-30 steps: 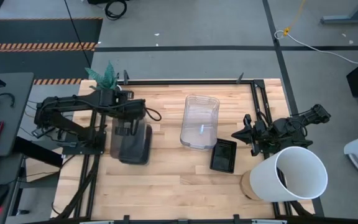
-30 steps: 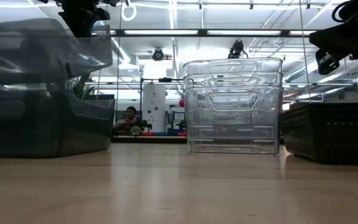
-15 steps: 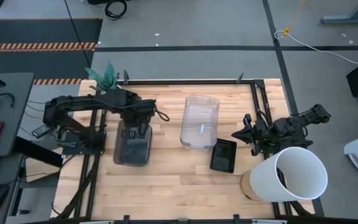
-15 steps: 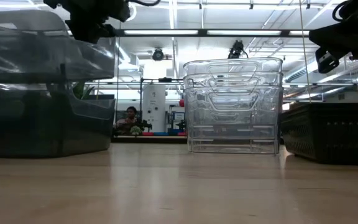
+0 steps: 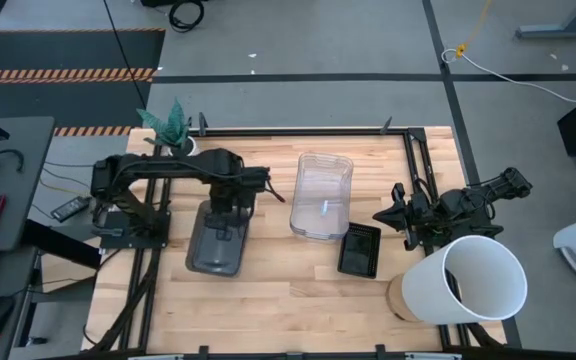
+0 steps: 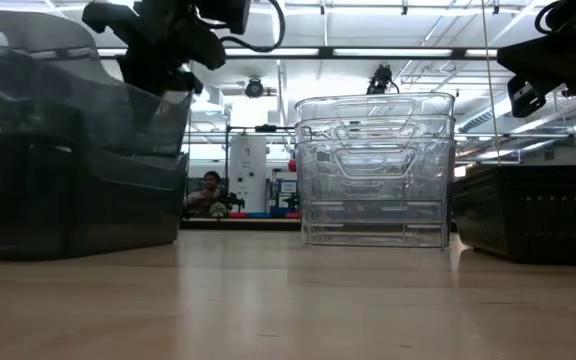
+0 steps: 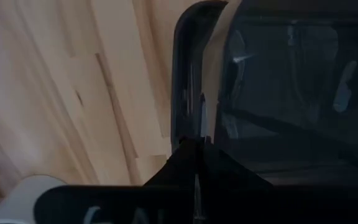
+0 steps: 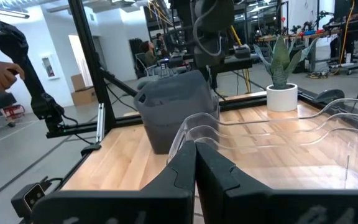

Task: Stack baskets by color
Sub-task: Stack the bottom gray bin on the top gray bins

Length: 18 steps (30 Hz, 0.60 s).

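Shifted rightward, the grey basket [image 5: 217, 240], long axis front-to-back, stays pinched by left claw [image 5: 230, 203].

Grey stack [image 5: 216, 240] left of clear stack [image 5: 321, 195], bucket [image 5: 473, 280] far right.

the smoky grey baskets [image 5: 216, 238] sat nested on the table's left part, the top one tilted. the clear baskets [image 5: 321, 195] stood stacked upright near the middle. the black perforated baskets [image 5: 359, 249] lay just beside them, to the right.
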{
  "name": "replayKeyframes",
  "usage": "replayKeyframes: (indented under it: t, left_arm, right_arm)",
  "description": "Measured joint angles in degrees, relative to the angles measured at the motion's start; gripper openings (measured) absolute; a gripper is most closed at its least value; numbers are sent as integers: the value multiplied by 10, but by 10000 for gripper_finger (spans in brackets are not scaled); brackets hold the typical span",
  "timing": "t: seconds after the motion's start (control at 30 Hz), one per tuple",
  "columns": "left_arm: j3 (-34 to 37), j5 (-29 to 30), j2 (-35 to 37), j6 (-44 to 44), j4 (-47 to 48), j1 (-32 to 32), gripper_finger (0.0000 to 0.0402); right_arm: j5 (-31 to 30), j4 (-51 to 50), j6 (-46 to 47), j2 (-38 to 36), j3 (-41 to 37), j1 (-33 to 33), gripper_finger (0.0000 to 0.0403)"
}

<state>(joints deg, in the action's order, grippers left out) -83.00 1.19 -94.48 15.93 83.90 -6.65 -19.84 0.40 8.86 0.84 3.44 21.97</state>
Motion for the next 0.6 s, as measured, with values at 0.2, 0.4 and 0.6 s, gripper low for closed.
replayKeyframes:
  t: [0.2, 0.4, 0.6]
  left_arm:
    - [0, 0, -28, 4, 0, 0, 9]
    - [0, 8, -39, -17, -25, 1, 33]
    - [0, 26, -39, -47, -27, 2, 116]
  right_arm:
    - [0, 1, 0, 0, 0, 0, 16]
    - [0, 1, 0, 0, 0, 0, 16]
    - [0, 4, 0, 0, 0, 0, 16]
